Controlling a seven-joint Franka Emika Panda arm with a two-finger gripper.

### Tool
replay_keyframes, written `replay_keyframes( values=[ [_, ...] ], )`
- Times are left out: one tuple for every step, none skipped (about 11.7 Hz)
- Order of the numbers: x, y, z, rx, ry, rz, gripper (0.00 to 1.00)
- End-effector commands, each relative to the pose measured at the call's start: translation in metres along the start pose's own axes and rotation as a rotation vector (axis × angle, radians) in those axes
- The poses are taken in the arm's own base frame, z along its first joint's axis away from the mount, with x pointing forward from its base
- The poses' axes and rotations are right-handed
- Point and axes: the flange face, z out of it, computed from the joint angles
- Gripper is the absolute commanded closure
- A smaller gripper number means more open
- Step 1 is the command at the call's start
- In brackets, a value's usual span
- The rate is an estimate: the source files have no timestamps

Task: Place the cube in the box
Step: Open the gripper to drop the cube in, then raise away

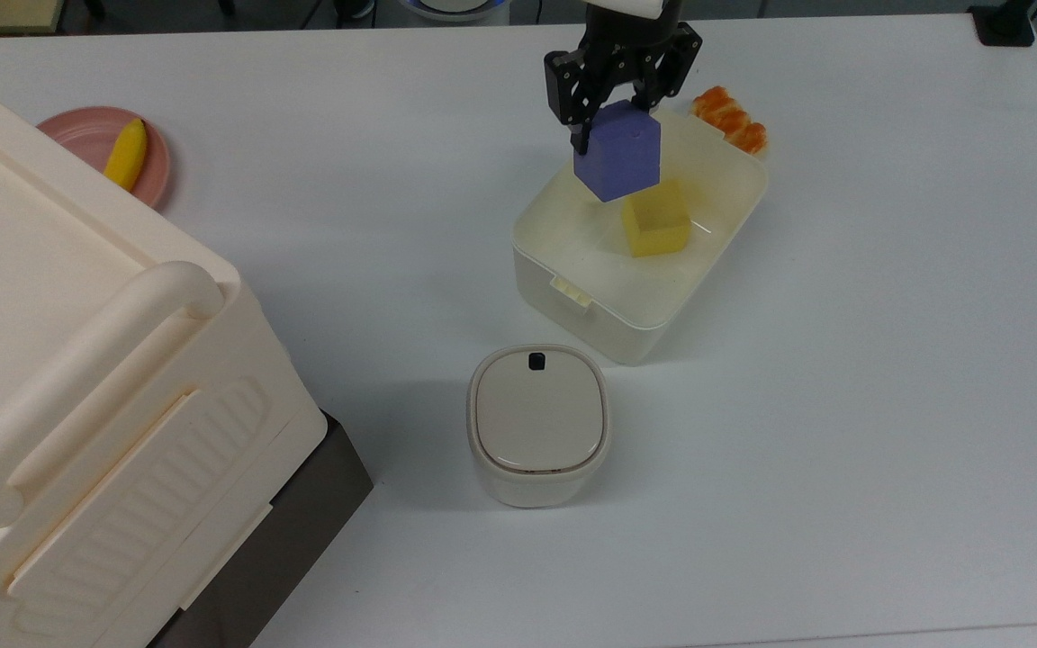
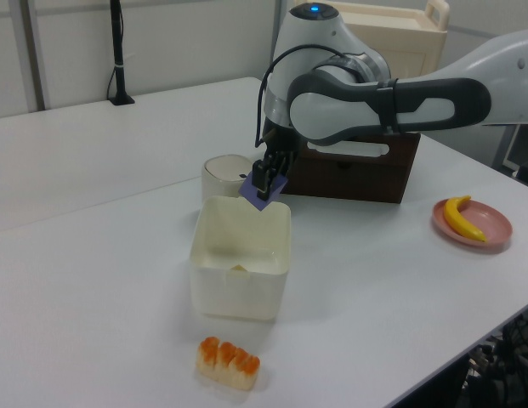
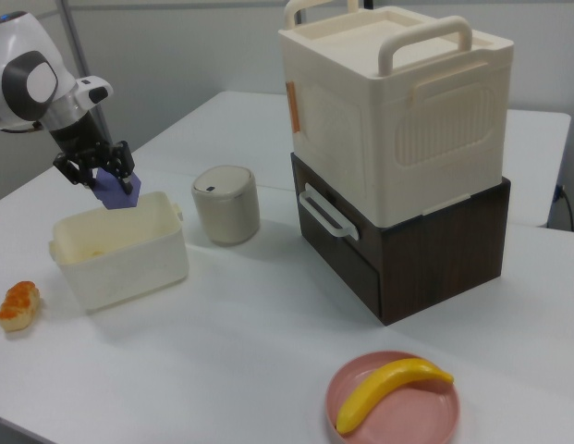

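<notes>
on the white surface (image 1: 843, 360) the cream box (image 1: 572, 301) already holds a yellow cube (image 1: 655, 220). your tool (image 1: 619, 115) pinches the purple-blue cube (image 1: 618, 163), tilted, above the box's 12 o'clock rim. shift toward the free 9 o'clock floor before lowering and letting go.

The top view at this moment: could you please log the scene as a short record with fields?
gripper: gripper, shut on the purple cube, held above the box
box: cream tub, open, yellow cube inside
box surroundings: orange pastry beside its far tab; lidded container in front of it
plate: pink plate with banana, at the top view's left
storage bin: large cream handled bin on a dark base
task status: cube not yet released
</notes>
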Motion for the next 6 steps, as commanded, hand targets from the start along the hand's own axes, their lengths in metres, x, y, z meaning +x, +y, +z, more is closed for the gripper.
replay_keyframes(
  values=[
    [0.0055,-0.0045,0.0143,0.006,-0.011,-0.011,0.00],
    [0.0054,-0.0090,0.0145,0.008,-0.013,-0.018,0.00],
    [0.0056,-0.0124,0.0131,0.009,-0.011,-0.021,0.00],
    [0.0055,-0.0123,0.0122,0.009,-0.009,-0.018,0.00],
    [0.0054,-0.0124,0.0123,0.010,-0.011,-0.014,0.00],
    [0.0039,-0.0098,0.0072,0.011,-0.010,-0.006,0.00]
  ],
)
